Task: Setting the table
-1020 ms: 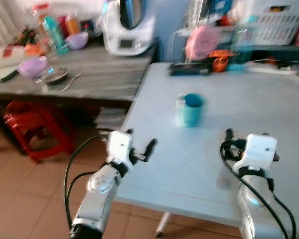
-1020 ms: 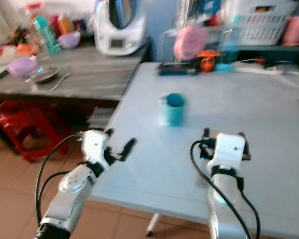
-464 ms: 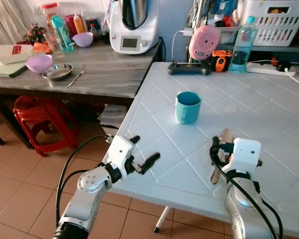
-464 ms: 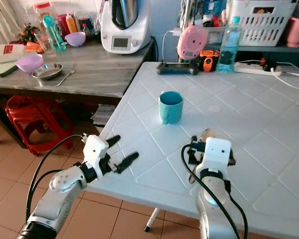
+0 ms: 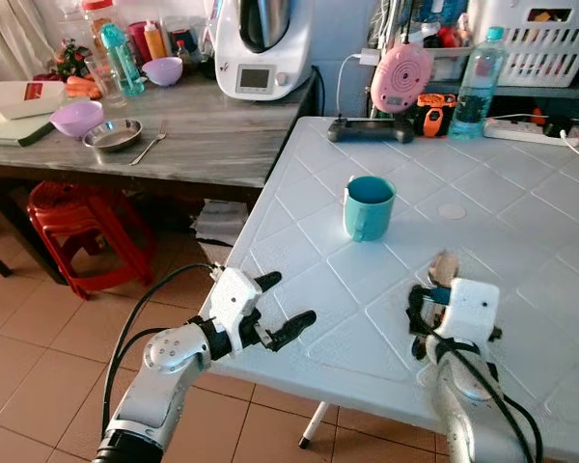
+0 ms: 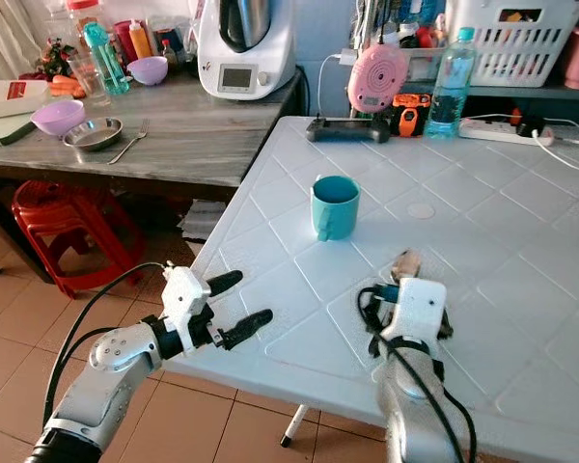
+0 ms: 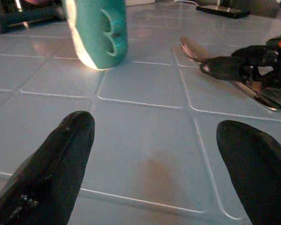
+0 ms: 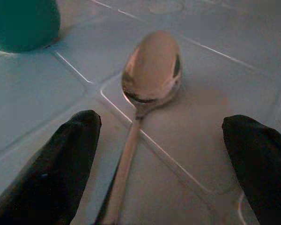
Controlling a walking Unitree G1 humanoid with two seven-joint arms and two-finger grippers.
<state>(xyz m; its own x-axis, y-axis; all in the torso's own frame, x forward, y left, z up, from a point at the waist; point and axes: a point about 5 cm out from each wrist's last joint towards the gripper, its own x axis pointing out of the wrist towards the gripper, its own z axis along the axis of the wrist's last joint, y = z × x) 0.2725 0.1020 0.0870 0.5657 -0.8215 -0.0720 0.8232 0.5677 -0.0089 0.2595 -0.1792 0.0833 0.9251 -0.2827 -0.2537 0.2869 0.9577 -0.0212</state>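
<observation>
A teal mug (image 5: 369,205) stands upright near the middle of the white tiled table (image 5: 521,222). A metal spoon (image 8: 152,70) lies flat on the table to the mug's front right, its bowl (image 5: 444,267) pointing away from me. My right gripper (image 8: 161,140) is open and low over the spoon's handle, one black finger on each side, not touching it. My left gripper (image 5: 288,304) is open at the table's front left edge, aimed towards the mug (image 7: 97,33) and holding nothing.
A grey worktop (image 5: 203,145) on the left carries a purple bowl (image 5: 76,119), a metal dish (image 5: 113,134), a fork and bottles. A red stool (image 5: 72,227) stands beneath it. A white appliance (image 5: 262,48), a pink fan (image 5: 399,77), a water bottle (image 5: 477,70) and a controller (image 5: 371,128) line the back.
The blurred view has steadied and shifted a little. My left gripper has edged rightwards at the table's edge. The right gripper has come down low over the spoon's handle, and more of the spoon's bowl shows.
</observation>
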